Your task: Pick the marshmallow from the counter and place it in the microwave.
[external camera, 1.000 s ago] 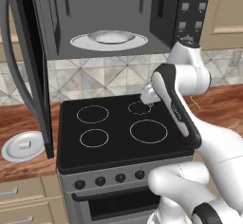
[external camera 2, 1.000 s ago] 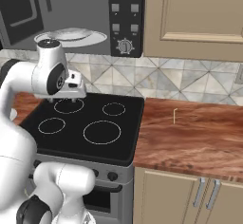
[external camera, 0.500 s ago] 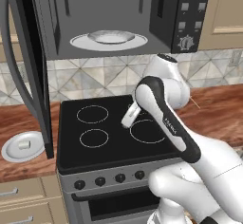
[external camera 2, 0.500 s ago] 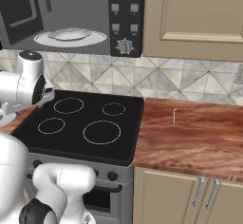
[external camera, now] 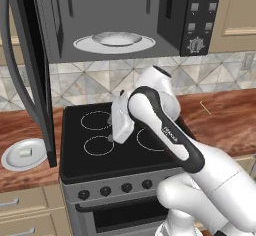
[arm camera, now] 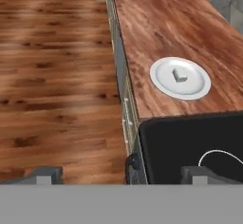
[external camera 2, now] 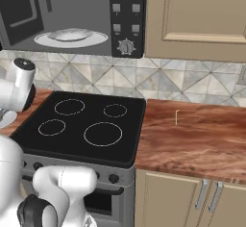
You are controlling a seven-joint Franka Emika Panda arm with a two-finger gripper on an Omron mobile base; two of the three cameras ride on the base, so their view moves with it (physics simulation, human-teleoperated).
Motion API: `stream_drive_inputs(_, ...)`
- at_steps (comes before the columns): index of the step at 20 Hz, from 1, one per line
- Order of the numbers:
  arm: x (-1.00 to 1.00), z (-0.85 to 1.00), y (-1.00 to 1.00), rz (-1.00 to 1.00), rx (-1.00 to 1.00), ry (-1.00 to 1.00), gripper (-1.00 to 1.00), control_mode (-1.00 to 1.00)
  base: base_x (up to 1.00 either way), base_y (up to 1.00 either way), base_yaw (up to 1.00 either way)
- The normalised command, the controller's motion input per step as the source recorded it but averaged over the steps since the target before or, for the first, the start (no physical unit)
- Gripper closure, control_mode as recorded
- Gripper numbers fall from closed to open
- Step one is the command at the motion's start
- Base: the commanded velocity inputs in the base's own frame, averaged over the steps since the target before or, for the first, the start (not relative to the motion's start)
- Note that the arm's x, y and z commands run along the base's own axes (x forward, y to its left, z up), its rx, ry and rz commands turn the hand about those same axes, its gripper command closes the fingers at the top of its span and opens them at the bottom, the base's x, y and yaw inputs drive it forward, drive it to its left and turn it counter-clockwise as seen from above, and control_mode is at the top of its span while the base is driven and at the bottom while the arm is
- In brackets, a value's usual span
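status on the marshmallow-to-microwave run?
Done: the microwave door stands open, a dish on the glass tray. In hand: nothing; the gripper hangs over the stovetop with jaws open, facing the plate. Left: grasp the marshmallow, which lies on that plate on the counter, and carry it in.

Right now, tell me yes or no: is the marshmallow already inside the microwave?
No, the marshmallow sits on the round white plate on the counter, beside the stovetop.

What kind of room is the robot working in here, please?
A kitchen, rendered rather than real. A black stovetop sits in a wood-grain counter over beige cabinets, with an open microwave mounted above it and a tiled backsplash behind.
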Motion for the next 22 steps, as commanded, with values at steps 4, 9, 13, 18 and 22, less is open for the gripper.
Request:
stream_drive_inputs(4, -0.05, -0.38, 0.66, 0.29, 0.25, -0.36, -1.00, -1.00, 0.00, 0.00, 0.00)
stream_drive_inputs(9, 0.13, -0.27, 0.51, 0.12, 0.23, -0.21, -1.00, -1.00, 0.00, 0.00, 0.00)
stream_drive_inputs(13, 0.26, -0.22, 0.25, 0.10, 0.24, -0.04, -1.00, -1.00, 0.00, 0.00, 0.00)
stream_drive_inputs(18, 0.55, -0.19, 0.23, 0.11, 0.22, 0.00, -1.00, -1.00, 0.00, 0.00, 0.00)
stream_drive_inputs(22, 0.58, -0.16, 0.67, 0.07, 0.09, 0.00, -1.00, -1.00, 0.00, 0.00, 0.00)
